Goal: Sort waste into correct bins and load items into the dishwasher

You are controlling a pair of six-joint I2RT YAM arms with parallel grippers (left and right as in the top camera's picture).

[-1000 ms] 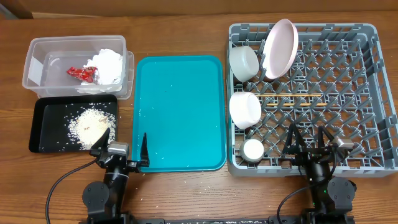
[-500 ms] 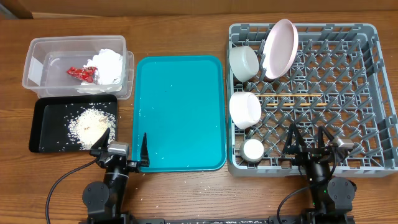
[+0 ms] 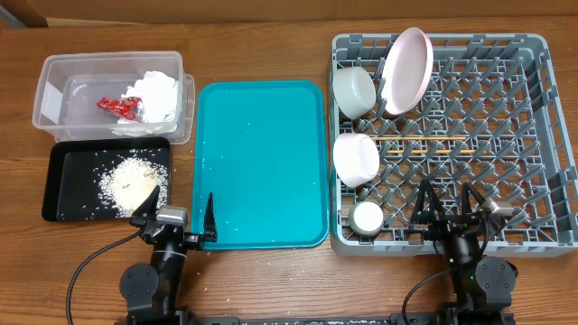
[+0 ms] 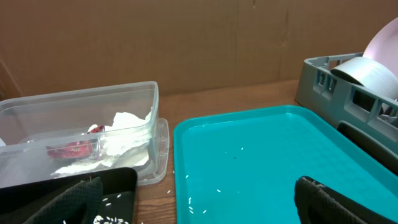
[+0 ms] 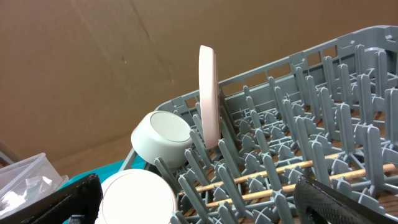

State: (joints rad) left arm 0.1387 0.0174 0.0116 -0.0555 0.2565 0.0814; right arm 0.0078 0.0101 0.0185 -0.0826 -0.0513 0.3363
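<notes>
The grey dish rack [image 3: 488, 135] holds the upright white plate [image 3: 406, 70], the greyish bowl [image 3: 353, 92], the white bowl [image 3: 356, 159], the small white cup [image 3: 368, 217] and two chopsticks [image 3: 452, 141] lying on its floor. The clear tub [image 3: 54, 95] holds the white napkin [image 3: 155, 95] and red wrapper [image 3: 119, 106]. The black tray [image 3: 63, 194] holds rice [image 3: 126, 181]. My left gripper [image 3: 177, 212] is open and empty at the front edge between the black tray and teal tray. My right gripper [image 3: 447, 206] is open and empty over the rack's front edge.
A teal serving tray [image 3: 262, 162] lies in the middle with a few stray rice grains [image 4: 217, 193] near its front left corner. A few grains lie on the wooden table near the left arm's base.
</notes>
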